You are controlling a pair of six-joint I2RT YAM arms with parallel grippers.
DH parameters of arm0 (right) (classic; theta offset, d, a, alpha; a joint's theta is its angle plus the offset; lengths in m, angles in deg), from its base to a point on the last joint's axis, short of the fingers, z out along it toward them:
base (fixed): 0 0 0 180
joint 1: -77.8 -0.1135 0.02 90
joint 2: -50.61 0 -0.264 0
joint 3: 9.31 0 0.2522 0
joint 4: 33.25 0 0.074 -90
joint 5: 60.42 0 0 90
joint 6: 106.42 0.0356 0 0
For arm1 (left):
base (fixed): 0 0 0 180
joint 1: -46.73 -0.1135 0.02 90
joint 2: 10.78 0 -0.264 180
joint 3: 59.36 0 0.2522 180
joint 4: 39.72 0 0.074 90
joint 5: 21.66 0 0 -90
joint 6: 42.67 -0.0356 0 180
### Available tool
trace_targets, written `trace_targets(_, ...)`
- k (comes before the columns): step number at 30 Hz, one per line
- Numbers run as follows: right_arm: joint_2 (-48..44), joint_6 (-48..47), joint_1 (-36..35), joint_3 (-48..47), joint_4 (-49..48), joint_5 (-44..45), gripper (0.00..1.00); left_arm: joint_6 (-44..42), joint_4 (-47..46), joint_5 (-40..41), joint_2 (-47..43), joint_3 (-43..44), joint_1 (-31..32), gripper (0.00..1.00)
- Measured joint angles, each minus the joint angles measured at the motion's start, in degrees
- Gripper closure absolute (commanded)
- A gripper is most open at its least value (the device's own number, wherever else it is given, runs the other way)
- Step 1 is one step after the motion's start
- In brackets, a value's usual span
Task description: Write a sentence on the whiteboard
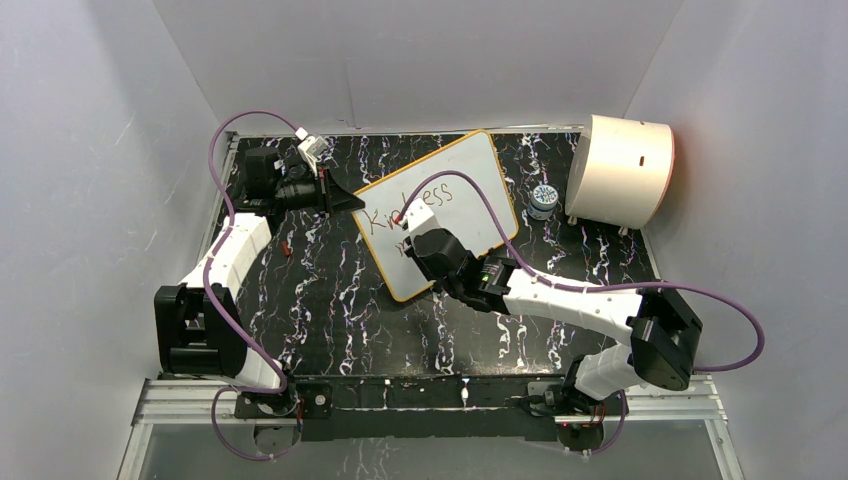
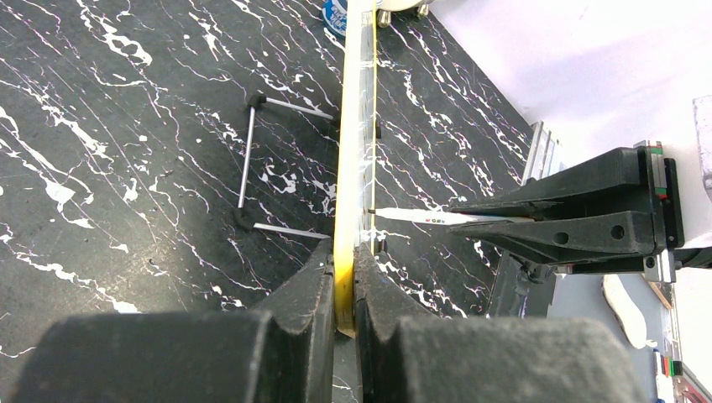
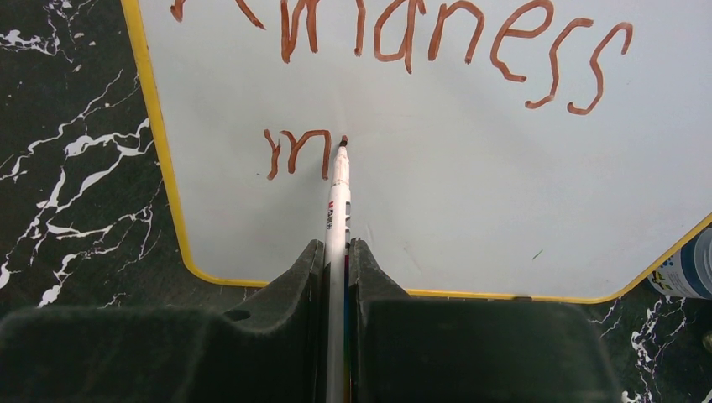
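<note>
Left gripper [image 2: 342,260] pinches the whiteboard [image 3: 470,193]; right gripper's [image 3: 336,252] marker [image 3: 338,193] touches it.

Open mat [image 1: 340,330] lies nearside of the whiteboard [image 1: 465,155]; a jar [image 1: 543,200] and drum [image 1: 620,170] crowd its right side.

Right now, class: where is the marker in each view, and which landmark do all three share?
Top external: not discernible, hidden under the right gripper over the whiteboard.
Left wrist: marker right of centre, tip at the board's face.
Right wrist: centre, rising from the jaws, tip beside the "m".
Shared landmark: the whiteboard's yellow rim.
</note>
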Motion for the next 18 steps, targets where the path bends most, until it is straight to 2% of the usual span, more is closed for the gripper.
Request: trace_targets(18,-0.02,1.25,0.0,0.07,3.63,-0.92,1.0,0.0,0.0,0.0,0.0,0.0,0.0,1.0)
